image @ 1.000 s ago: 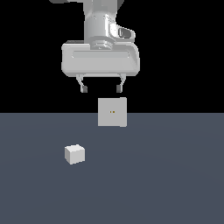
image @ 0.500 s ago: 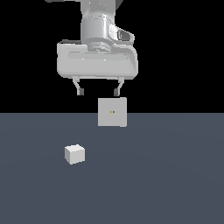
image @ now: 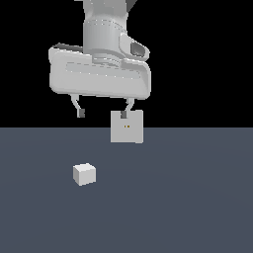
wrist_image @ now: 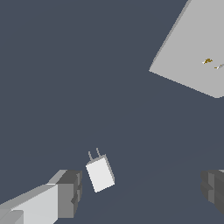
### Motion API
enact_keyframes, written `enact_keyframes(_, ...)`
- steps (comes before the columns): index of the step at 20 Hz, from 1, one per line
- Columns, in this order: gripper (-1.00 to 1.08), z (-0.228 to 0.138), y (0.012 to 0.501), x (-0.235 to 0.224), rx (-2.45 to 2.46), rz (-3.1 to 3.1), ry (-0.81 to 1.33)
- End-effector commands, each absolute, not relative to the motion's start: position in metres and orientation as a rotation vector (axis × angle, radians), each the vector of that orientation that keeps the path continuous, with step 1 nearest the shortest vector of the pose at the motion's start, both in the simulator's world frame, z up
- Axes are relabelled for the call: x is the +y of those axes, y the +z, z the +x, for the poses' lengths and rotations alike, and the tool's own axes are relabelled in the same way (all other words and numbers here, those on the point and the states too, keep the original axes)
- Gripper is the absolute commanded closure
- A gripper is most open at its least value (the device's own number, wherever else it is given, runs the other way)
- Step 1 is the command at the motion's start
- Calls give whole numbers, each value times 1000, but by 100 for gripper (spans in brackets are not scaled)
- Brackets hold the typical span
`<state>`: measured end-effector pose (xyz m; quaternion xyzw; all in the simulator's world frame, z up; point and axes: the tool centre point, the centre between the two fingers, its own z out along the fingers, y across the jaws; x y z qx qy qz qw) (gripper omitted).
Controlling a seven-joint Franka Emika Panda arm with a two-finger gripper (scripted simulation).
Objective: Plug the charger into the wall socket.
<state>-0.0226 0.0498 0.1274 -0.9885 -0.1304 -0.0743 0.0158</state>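
Note:
The charger (image: 84, 174) is a small white cube lying on the dark grey floor, toward the exterior view's left. In the wrist view the charger (wrist_image: 100, 173) shows two thin prongs. The wall socket (image: 127, 126) is an upright light-grey square plate with two yellowish dots, behind the gripper; in the wrist view the wall socket (wrist_image: 192, 52) fills a corner. My gripper (image: 102, 113) hangs open and empty, well above the floor, higher than the charger and to its right. Its one fingertip (image: 123, 114) overlaps the socket's top edge in the picture.
The dark grey floor (image: 188, 207) stretches around both things, with a black background behind it. Nothing else stands on it.
The gripper has moved toward the exterior view's left and appears larger in the picture. The charger and the socket have not moved.

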Motion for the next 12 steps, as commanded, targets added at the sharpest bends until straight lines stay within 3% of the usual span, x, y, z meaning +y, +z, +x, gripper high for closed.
enact_keyframes(1,-92,-28,120,54,-481,-3050,-274)
enact_keyframes(12,-92,-49,88,70,-769,-2925,-435)
